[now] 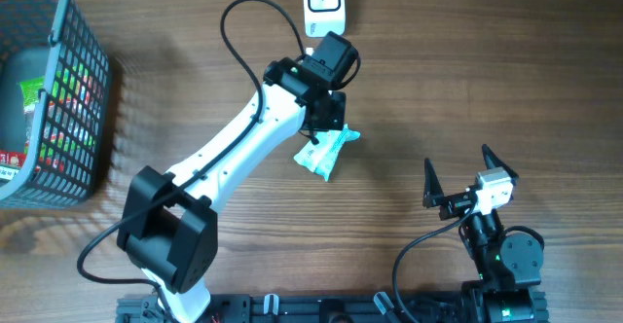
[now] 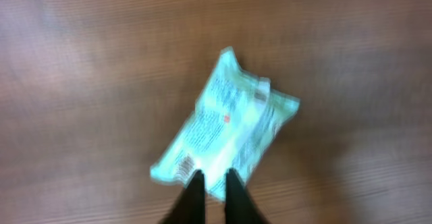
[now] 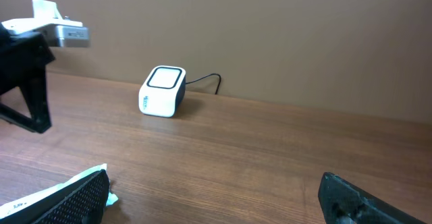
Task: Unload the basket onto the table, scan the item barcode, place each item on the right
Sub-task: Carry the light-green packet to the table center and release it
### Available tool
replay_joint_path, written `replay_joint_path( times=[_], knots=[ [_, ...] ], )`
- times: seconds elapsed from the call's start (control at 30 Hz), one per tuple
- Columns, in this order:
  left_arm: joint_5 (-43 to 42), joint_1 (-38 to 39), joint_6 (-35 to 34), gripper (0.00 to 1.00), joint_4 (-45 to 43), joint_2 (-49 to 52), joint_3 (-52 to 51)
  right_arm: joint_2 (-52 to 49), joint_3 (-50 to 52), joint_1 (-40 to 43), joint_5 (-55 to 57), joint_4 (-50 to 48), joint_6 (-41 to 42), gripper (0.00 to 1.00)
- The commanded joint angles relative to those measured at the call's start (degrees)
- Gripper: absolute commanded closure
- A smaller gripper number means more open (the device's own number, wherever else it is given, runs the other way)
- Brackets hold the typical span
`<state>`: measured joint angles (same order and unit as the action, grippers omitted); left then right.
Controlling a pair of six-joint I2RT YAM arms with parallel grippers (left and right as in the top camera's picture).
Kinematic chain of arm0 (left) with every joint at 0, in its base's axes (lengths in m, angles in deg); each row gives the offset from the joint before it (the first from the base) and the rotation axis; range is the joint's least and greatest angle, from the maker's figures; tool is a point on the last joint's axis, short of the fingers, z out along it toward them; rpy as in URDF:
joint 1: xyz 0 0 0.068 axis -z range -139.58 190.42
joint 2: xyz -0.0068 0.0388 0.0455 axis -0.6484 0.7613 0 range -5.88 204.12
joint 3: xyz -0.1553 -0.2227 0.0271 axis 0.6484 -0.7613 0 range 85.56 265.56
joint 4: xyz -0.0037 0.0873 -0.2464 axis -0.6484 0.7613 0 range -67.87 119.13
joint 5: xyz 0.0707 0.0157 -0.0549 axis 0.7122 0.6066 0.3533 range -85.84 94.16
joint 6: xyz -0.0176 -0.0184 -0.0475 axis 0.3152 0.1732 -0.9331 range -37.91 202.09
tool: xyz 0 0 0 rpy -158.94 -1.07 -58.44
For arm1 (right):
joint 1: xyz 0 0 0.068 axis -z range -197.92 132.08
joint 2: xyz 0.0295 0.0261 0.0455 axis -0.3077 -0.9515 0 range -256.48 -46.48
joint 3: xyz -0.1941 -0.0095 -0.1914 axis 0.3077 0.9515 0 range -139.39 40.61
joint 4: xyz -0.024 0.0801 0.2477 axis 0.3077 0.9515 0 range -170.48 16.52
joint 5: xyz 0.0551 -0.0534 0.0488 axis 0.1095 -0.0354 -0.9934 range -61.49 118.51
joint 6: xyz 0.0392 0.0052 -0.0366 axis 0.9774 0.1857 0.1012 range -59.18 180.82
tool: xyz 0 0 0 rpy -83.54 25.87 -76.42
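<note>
The item is a light-blue plastic packet (image 1: 327,154) with printed text. It lies slanted under the left arm's wrist, near the middle of the table. My left gripper (image 1: 328,121) hovers above the packet's near edge, and in the left wrist view its dark fingers (image 2: 196,196) show above the blurred packet (image 2: 229,126). A barcode patch shows near that edge. The white scanner (image 1: 323,0) stands at the table's far edge, beyond the gripper. My right gripper (image 1: 458,164) stands open near the front right, holding nothing, with the scanner (image 3: 163,90) ahead of it.
A grey wire basket (image 1: 58,31) with several packaged goods sits at the far left. The scanner's black cable (image 1: 243,21) runs from its side toward the back wall. A sliver of the packet (image 3: 81,175) shows at the right wrist view's lower left.
</note>
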<state>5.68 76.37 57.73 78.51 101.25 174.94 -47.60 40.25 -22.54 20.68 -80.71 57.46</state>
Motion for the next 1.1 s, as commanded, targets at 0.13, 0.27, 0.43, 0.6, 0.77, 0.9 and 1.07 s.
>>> replay_joint_path(
  times=[0.13, 0.27, 0.43, 0.6, 0.77, 0.9, 1.07],
  knots=[
    [-8.1, 0.9, -0.2, 0.89, -9.3, 6.4, -8.3, 0.3, 0.1, -0.1, 0.3, -0.3, -0.8, 0.00],
    [-8.1, 1.5, -0.2, 0.82, -10.8, 11.7, -8.9, 0.3, 0.1, -0.1, 0.3, -0.3, -0.8, 0.00],
    [-8.2, 2.2, 0.2, 0.57, -10.9, 14.9, -8.5, 0.3, 0.1, -0.1, 0.3, -0.3, -0.8, 0.00],
    [-8.5, -2.1, 0.1, 0.32, -8.6, 4.2, -5.4, 0.3, 0.1, -0.1, 0.3, -0.3, -0.8, 0.00],
    [-8.3, -1.6, -0.2, 0.15, -7.4, 2.1, -6.9, 0.3, 0.1, -0.1, 0.3, -0.3, -0.8, 0.00],
    [-6.8, -1.2, -2.1, 0.69, -7.5, 3.1, -12.2, 0.3, 0.1, -0.1, 0.3, -0.3, -0.8, 0.00],
    [-5.0, -1.0, -3.1, 0.60, -13.3, 3.1, -21.7, 0.3, 0.1, -0.1, 0.3, -0.3, -0.8, 0.00]
  ],
)
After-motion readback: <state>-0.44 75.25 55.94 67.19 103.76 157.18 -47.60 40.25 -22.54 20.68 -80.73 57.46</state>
